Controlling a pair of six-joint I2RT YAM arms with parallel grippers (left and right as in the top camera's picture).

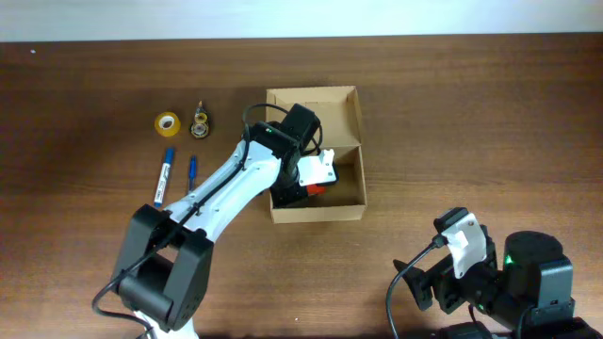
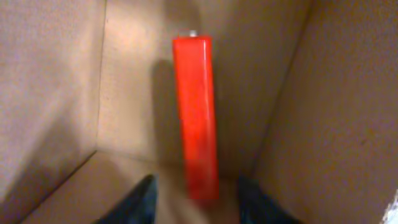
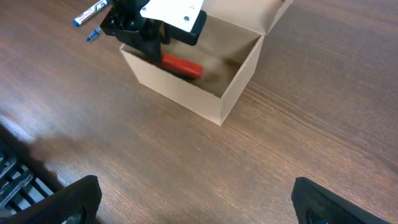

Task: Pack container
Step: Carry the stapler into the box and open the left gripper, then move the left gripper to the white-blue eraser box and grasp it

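Observation:
The tan cardboard container [image 1: 358,122] stands at the table's middle with its flap lid open toward the back. My left gripper [image 1: 308,181] reaches down into it. In the left wrist view its fingers [image 2: 196,199] are open, with a gap on each side of a red stick-shaped object [image 2: 196,112] that lies on the box floor between them. The red object also shows in the overhead view [image 1: 317,188] and the right wrist view [image 3: 182,65]. My right gripper [image 3: 196,199] is wide open and empty over bare table, at the front right [image 1: 443,273].
A yellow tape roll [image 1: 167,122] and a smaller dark roll [image 1: 199,121] lie left of the box. Two blue pens [image 1: 165,176] [image 1: 192,168] lie below them. The left arm stretches from the front left to the box.

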